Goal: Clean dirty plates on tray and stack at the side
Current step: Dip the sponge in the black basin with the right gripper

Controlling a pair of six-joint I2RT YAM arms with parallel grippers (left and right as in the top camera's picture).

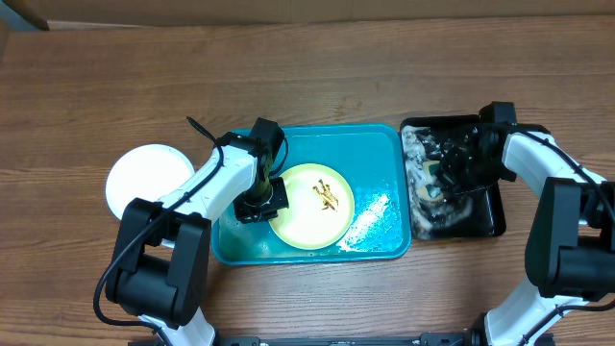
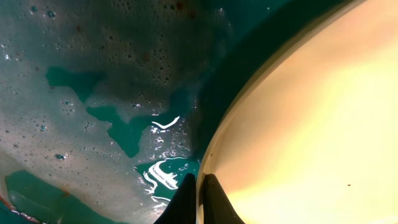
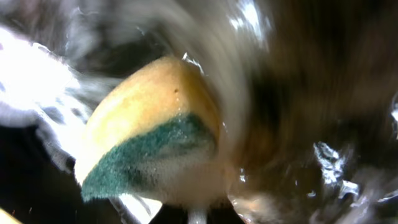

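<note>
A pale yellow-green plate point(image 1: 309, 207) with brown food smears lies in the turquoise tray point(image 1: 382, 159), which is wet and foamy. My left gripper point(image 1: 261, 199) is shut on the plate's left rim; in the left wrist view its fingertips point(image 2: 199, 200) pinch the rim of the plate point(image 2: 305, 124) above the soapy tray floor point(image 2: 93, 93). A white plate point(image 1: 144, 178) sits on the table left of the tray; I cannot tell whether another lies under it. My right gripper point(image 1: 450, 168) is over the black tray, shut on a yellow sponge with a green pad point(image 3: 149, 134).
The smaller black tray point(image 1: 485, 223) stands right of the turquoise tray and holds foamy water. Foam point(image 1: 370, 216) lies on the turquoise tray's right side. Bare wooden table point(image 1: 307, 67) runs along the back.
</note>
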